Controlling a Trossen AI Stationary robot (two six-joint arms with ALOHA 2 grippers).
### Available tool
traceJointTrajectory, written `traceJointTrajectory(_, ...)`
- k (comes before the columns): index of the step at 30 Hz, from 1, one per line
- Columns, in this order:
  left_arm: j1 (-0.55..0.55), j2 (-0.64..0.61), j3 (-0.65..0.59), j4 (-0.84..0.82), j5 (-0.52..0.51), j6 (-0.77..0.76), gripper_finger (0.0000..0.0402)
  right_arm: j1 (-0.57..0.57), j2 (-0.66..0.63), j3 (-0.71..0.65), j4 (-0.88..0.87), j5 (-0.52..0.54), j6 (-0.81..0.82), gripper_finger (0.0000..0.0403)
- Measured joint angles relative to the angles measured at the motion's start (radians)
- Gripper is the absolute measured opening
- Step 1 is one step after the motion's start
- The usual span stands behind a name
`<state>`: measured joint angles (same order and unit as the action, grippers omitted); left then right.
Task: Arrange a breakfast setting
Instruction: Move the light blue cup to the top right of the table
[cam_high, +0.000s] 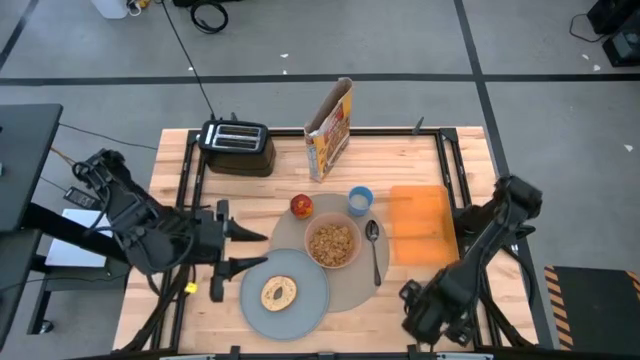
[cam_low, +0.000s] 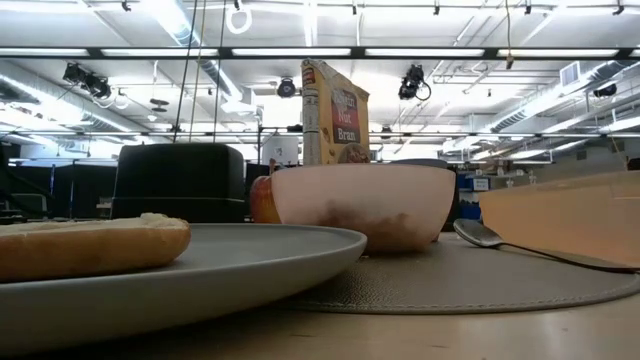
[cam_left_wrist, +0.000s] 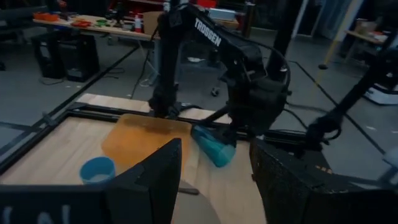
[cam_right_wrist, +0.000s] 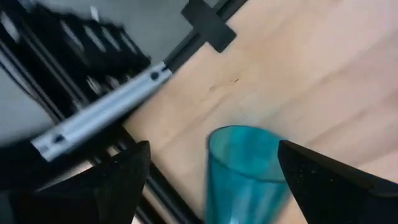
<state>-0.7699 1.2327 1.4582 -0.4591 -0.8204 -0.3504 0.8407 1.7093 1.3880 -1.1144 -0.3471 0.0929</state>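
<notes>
Sitting on the tan placemat (cam_high: 345, 285), the pink bowl (cam_high: 332, 244) holds cereal; the grey plate (cam_high: 310, 300) carries a bagel (cam_high: 278, 293); the right pincer (cam_right_wrist: 211, 180) gapes around a teal cup (cam_right_wrist: 245, 171), not gripping; the left pincer (cam_high: 245, 250) hovers open by the plate.

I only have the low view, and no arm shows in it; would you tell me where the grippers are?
Observer: The left gripper hovers open just left of the plate.
Operator: Thank you. And the right one?
Observer: The right gripper is right of the placemat, by the table's front edge.
Operator: Is it holding anything?
Observer: Its fingers stand open on either side of a tilted teal cup.
</notes>
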Motion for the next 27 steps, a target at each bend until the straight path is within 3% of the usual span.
traceJointTrajectory(5, -0.056, 0.014, 0.0, 0.004, 0.001, 0.025, 0.0197, 0.011, 0.179, 0.203, -0.213, -0.054, -0.309, 0.0352)
traceJointTrajectory(9, -0.096, 0.012, 0.0, 0.008, 0.005, 0.013, 0.0197, -0.008, 0.292, 0.28, -0.295, -0.098, -0.345, 0.0345)
traceJointTrajectory(19, -0.128, 0.013, 0.0, 0.053, 0.006, 0.02, 0.0197, -0.038, 0.452, 0.292, -0.362, -0.125, -0.46, 0.0306)
traceJointTrajectory(27, -0.127, 0.013, 0.0, 0.048, 0.006, 0.056, 0.0197, -0.039, 0.465, 0.233, -0.401, -0.124, -0.541, 0.0245)
